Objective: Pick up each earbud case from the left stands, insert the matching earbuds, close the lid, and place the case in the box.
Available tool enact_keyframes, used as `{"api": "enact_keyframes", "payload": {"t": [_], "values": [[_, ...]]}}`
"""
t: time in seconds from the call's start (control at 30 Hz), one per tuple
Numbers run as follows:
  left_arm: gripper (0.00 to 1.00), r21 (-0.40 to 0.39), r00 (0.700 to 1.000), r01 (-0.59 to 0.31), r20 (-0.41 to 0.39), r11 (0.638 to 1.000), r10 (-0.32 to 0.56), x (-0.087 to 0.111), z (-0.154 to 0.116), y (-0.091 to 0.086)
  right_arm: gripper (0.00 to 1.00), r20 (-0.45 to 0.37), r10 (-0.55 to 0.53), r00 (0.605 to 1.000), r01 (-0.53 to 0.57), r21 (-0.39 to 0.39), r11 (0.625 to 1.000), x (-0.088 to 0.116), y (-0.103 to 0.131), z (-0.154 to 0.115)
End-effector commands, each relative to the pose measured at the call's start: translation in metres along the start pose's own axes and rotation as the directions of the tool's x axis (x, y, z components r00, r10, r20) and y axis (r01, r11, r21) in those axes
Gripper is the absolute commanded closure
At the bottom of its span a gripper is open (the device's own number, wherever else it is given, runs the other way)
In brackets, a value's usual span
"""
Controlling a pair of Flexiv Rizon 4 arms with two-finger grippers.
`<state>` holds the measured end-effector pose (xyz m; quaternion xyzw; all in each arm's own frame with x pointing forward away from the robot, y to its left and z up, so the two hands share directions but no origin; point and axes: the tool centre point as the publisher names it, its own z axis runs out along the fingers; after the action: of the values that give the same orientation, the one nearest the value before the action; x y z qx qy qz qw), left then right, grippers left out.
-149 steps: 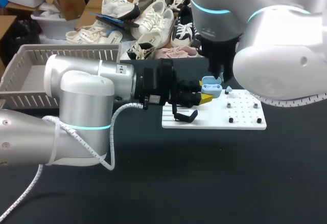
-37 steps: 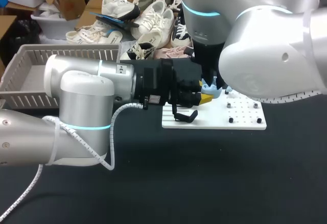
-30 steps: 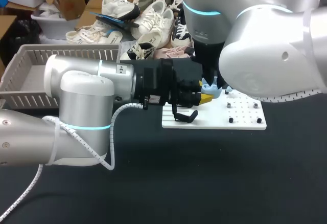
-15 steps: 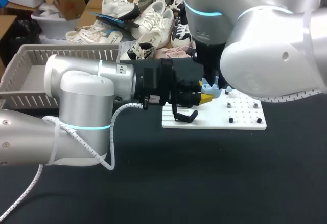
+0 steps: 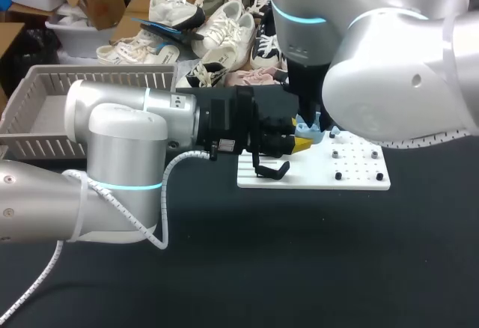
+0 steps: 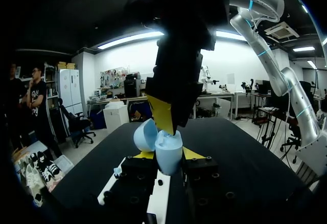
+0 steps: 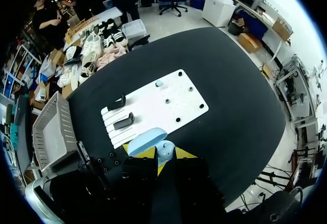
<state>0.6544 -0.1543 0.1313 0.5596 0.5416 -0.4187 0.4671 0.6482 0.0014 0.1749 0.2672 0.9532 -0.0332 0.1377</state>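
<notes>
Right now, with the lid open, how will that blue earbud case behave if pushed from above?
Likely rigid: the earbud case looks like a hard rounded shell in the left gripper. Its smooth curved sides may slip or twist. The open lid probably swings at its hinge.

A robotics lab: left arm (image 5: 120, 129) and right arm (image 5: 389, 66) over a black table (image 5: 299, 260).

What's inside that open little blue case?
Only the right pincer, down in its open mouth with a light-blue earbud in the tips, shows. It covers the inside of the blue case, gripped by the left pincer, so whether anything else lies in it cannot be seen.
</notes>
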Motion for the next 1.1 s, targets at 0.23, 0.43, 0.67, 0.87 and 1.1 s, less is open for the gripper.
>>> {"api": "enact_keyframes", "payload": {"t": [0.23, 0.43, 0.67, 0.87, 1.1], "values": [[1.00, -0.008, 1.000, -0.001, 0.001, 1.000, 0.001, 0.000, 0.001, -0.001, 0.75, -0.005, -0.003, 1.000, 0.003, 0.000, 1.000, 0.002, 0.001, 0.001], [1.00, -0.008, 1.000, -0.001, 0.001, 1.000, 0.001, 0.000, 0.001, -0.001, 0.75, -0.005, -0.008, 1.000, 0.008, -0.003, 1.000, 0.004, 0.000, -0.001], [1.00, -0.008, 1.000, -0.001, 0.001, 1.000, 0.001, 0.000, 0.001, -0.001, 0.75, 0.025, -0.010, 1.000, 0.011, -0.046, 0.999, 0.007, -0.012, -0.019], [1.00, -0.008, 1.000, -0.001, 0.001, 1.000, 0.001, 0.000, 0.001, -0.001, 0.75, 0.065, -0.044, 0.997, 0.050, -0.083, 0.995, 0.008, -0.026, -0.024], [1.00, -0.008, 1.000, -0.001, 0.001, 1.000, 0.001, 0.000, 0.001, -0.001, 0.73, 0.161, -0.181, 0.970, 0.199, -0.109, 0.974, 0.010, -0.054, -0.017]]}}
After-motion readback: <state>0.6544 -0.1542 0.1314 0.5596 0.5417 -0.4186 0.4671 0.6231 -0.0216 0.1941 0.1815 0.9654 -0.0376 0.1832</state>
